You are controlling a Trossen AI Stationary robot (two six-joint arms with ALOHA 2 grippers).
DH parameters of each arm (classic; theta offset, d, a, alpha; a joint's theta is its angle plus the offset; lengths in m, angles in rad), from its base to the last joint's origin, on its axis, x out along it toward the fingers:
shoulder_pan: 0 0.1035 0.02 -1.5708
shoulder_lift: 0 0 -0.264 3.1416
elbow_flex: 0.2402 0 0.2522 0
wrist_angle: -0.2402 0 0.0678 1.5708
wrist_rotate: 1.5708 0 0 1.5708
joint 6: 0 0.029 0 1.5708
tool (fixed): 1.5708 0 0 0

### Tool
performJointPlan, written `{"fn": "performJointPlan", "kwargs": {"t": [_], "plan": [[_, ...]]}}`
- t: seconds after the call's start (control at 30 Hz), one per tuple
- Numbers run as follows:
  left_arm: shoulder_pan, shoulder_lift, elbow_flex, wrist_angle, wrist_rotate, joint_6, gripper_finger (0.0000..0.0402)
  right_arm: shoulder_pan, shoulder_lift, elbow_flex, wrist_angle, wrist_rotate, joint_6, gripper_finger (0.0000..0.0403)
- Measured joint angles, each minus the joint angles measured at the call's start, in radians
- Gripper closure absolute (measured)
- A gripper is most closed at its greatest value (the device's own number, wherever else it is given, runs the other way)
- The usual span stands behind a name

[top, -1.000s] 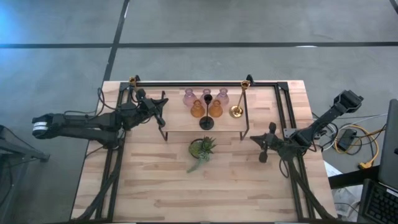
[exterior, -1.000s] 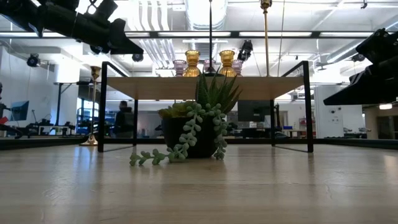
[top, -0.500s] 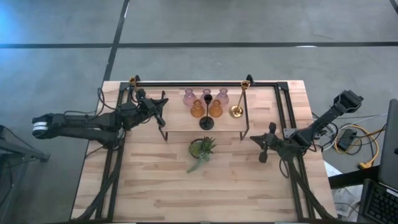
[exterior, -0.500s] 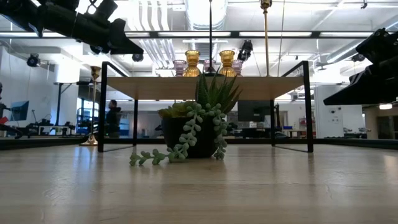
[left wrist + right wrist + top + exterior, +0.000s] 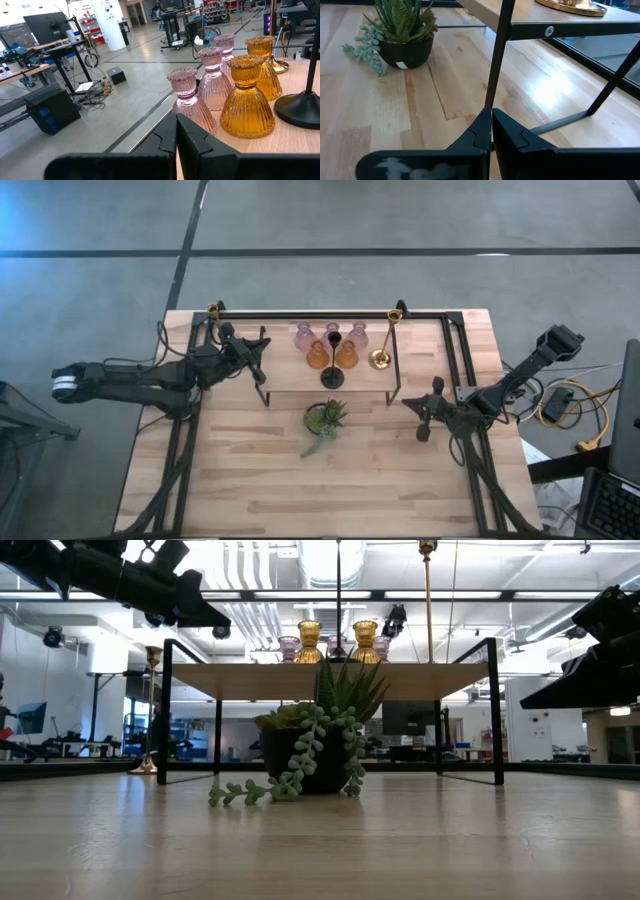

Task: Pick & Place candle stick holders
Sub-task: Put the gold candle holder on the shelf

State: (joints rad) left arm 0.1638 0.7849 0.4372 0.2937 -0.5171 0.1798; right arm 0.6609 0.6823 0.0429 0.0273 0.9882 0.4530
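Observation:
The candle stick holders stand on a low black-framed shelf (image 5: 300,380). Three are pink glass (image 5: 189,100), two amber glass (image 5: 248,97), one black (image 5: 331,375) and one brass (image 5: 380,360). Another brass one (image 5: 213,310) stands on the table at the far left corner. My left gripper (image 5: 176,125) is shut and level at the shelf's left end, just short of the nearest pink holder. My right gripper (image 5: 490,120) is shut and low at the shelf's near right leg (image 5: 497,55). My right gripper's shut fingertips (image 5: 485,117) hang over the table just to the right of the shelf's near right leg; they do not touch it. My left gripper touches nothing.
A small green potted plant (image 5: 325,420) stands on the table in front of the shelf, with a trailing sprig (image 5: 245,792) on the wood. Black frame rails (image 5: 455,350) run along both table sides. The near half of the table (image 5: 320,490) is bare wood.

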Motion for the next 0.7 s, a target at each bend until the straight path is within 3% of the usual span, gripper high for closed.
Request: {"fn": "performJointPlan", "kwargs": {"t": [0.7], "plan": [[0.000,-0.018,0.016,-0.037,-0.008,-0.033,0.0394,0.000,0.000,0.000,0.000,0.000,0.000,0.0394]]}}
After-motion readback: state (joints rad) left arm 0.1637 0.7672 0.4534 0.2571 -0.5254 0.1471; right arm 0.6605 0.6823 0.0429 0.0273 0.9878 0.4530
